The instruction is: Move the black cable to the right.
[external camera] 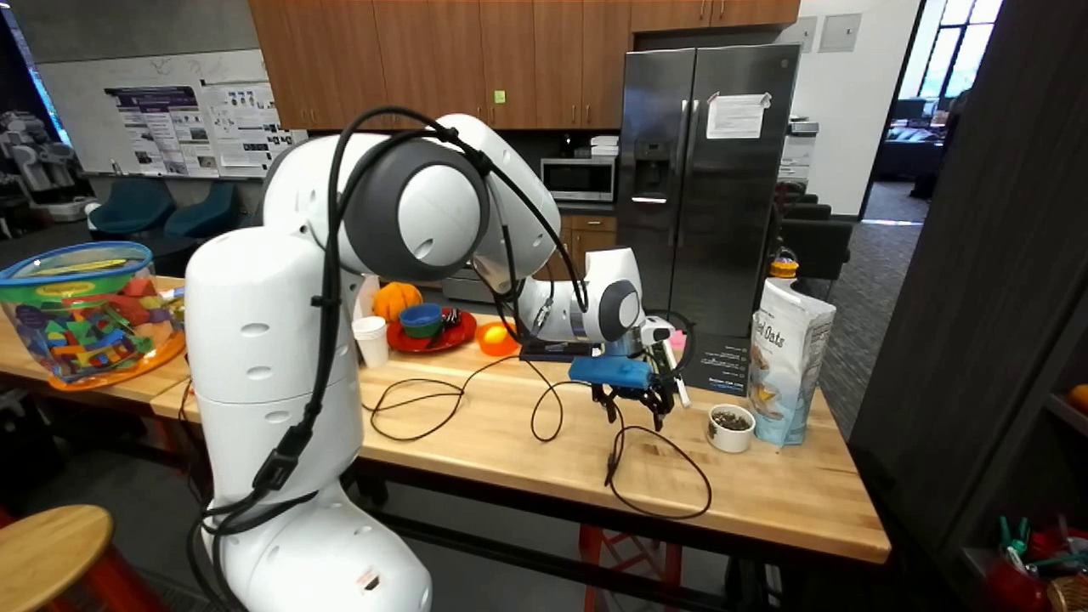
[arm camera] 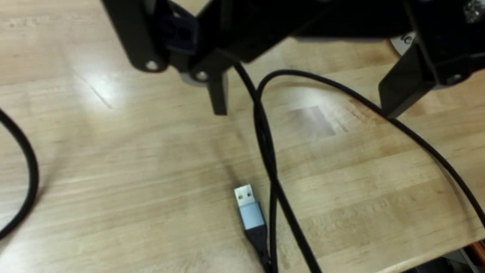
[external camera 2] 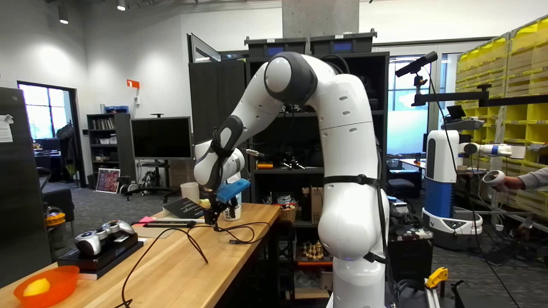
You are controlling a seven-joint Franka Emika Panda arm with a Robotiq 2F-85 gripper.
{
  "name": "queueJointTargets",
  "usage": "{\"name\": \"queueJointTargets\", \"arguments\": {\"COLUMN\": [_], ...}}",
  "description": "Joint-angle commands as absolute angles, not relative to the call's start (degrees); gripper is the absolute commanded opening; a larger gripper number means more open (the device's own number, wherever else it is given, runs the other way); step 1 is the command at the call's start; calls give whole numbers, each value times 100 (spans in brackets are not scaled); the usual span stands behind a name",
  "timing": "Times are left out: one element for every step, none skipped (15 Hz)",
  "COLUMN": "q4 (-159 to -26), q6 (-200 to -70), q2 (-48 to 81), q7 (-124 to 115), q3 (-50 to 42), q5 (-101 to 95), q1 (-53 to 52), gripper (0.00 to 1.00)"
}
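We see the black two-fingered gripper (arm camera: 305,110), jaws apart, above a looped black cable (arm camera: 269,161) on a pale wooden table (arm camera: 132,185).

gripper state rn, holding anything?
Gripper: open, holding nothing; in the wrist view the black USB cable shows between its spread jaws, not gripped.

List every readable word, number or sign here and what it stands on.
"ed Oats": pale bag, first word incomplete.
"1", probably: orange wall sign.
"Y", probably: mobile robot's base.
Too small, blurred or cut off: wall posters, fridge paper, black panel, tub label, lettering on white bowl.
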State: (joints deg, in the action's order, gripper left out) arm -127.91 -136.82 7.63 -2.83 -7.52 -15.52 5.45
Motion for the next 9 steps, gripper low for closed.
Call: {"name": "queueJointTargets", "arguments": {"q4": [-12844, -12848, -12848, -12823, -12822, -12822, -12804, -12822, -12864], "q6": [-13620, -13575, -13495, -13324, -13186, -12974, -12779, -12579, -12390], "q2": [338, 202, 70, -86, -224, -392, -538, -714, -919], "q7": [-208, -181, -208, -194, -142, 8, 139, 259, 384], "q3": [-650, -607, -566, -506, -458, -395, -346, -292, -215], "q5": [-1378, -1280, -1114, -825, -558, -172, 132, 421, 674], "q1": [495, 479, 465, 446, 425, 384, 328, 251, 140], "gripper": [100, 100, 100, 100, 100, 100, 100, 100, 100]}}
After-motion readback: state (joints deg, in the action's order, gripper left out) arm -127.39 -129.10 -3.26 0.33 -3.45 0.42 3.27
